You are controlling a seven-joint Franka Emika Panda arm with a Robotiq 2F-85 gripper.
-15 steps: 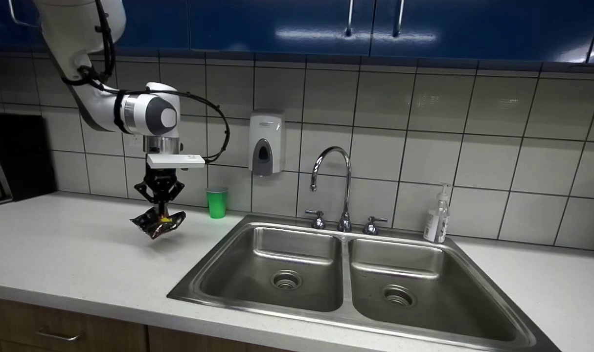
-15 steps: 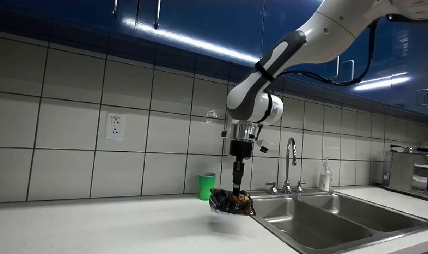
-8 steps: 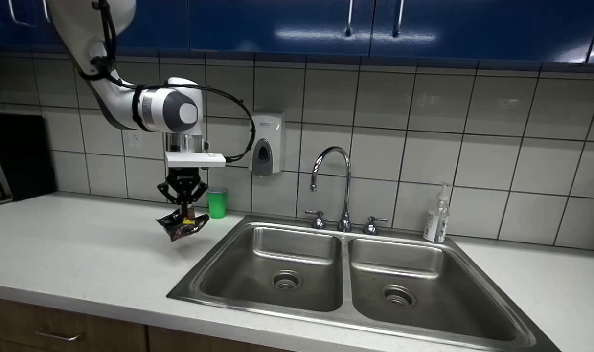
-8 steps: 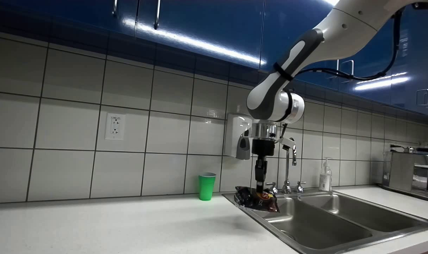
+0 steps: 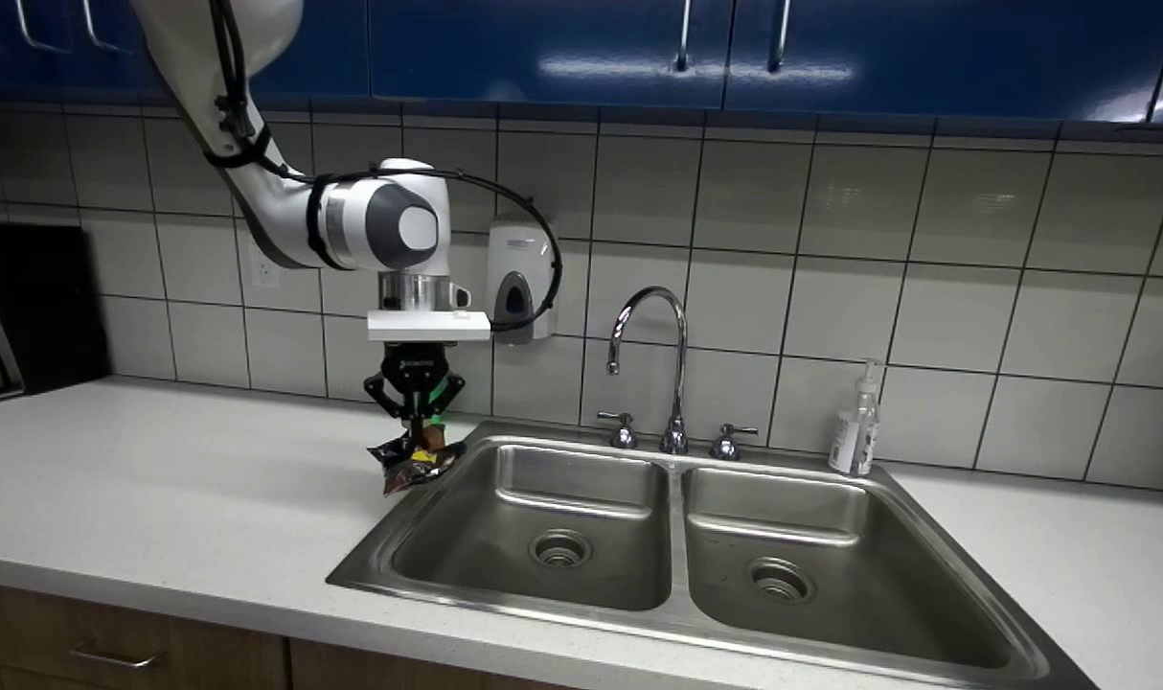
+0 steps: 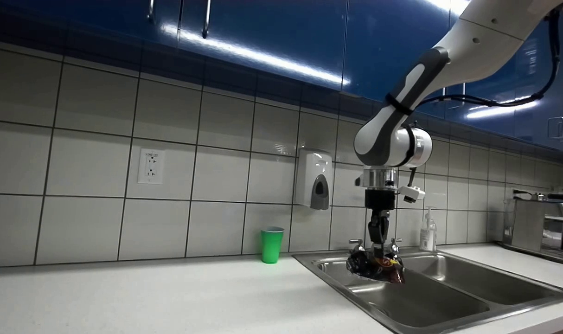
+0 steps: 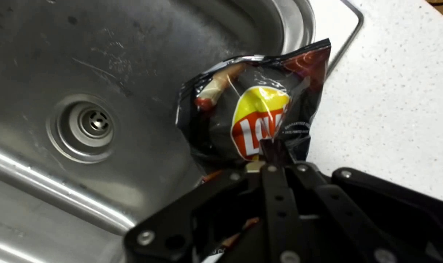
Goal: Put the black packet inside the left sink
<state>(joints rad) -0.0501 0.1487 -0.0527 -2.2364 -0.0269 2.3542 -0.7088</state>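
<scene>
One black pkt (image 7: pixel 210 131) hangs from the gripper (image 5: pixel 417 436), jaws narrow w/ its film pinched btwn them right by the logo (image 7: pixel 259 120). Logo is red & yellow, faces the wrist cam, partly covered by the gripper. Pkt pos.: up at the L edge of the double sink (image 5: pixel 376 551); in the wrist view most of it overlaps the L basin (image 5: pixel 486 546), one end the rim & white counter (image 6: pixel 170 297). Clearance btwn pkt & rim: can't tell. Drain (image 7: pixel 81 128) of that basin shows to one side, apart from the pkt. Divider (image 5: pixel 678 537) runs btwn L basin & R basin (image 5: pixel 888 604). Arm (image 6: pixel 393 125) is overhead, gripper pointing down.

Chrome faucet (image 5: pixel 679 383) stands at the sink's back btwn two handles (image 5: pixel 624 438); pump bottle (image 5: pixel 855 436) upright at the back R corner. Green cup (image 6: pixel 271 247) upright on the counter by the tiled wall (image 6: pixel 91 167), mostly hidden behind the gripper in an exterior view. Soap disp. (image 6: pixel 311 178) is on the wall, its front crossed by the arm's cable (image 5: pixel 558 261) in an exterior view. Outlet (image 6: pixel 151 166) on the tiles, blue cabinets (image 5: pixel 543 43) above, metal appliance (image 6: pixel 529 225) on the counter past the sink.
</scene>
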